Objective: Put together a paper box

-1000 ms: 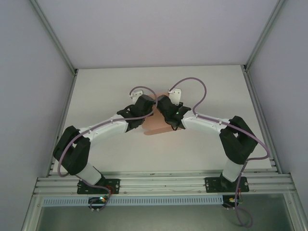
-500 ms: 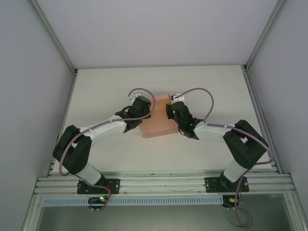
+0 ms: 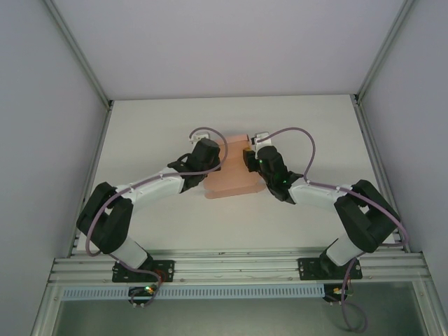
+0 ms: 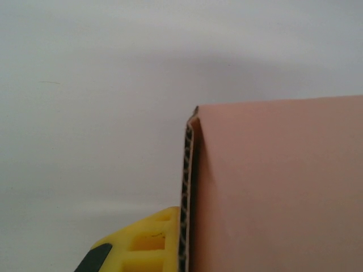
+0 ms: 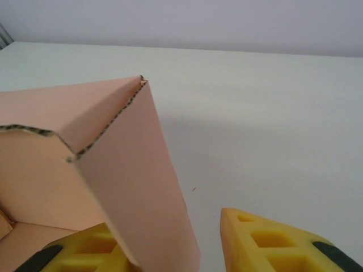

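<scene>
A white counter [image 3: 154,133] carries the salmon-pink, thin corrugated-card paper box [image 3: 234,180], partly folded, at its middle between the two arms. The left hand [image 3: 220,155] is clamped on one upright wall's edge. The right hand [image 3: 246,152] stands parted, its yellow fingers [image 5: 272,243] either side of another wall's corner.

Bright, even diffuse light, soft shadows, near foreground blurred in wrist views.
</scene>
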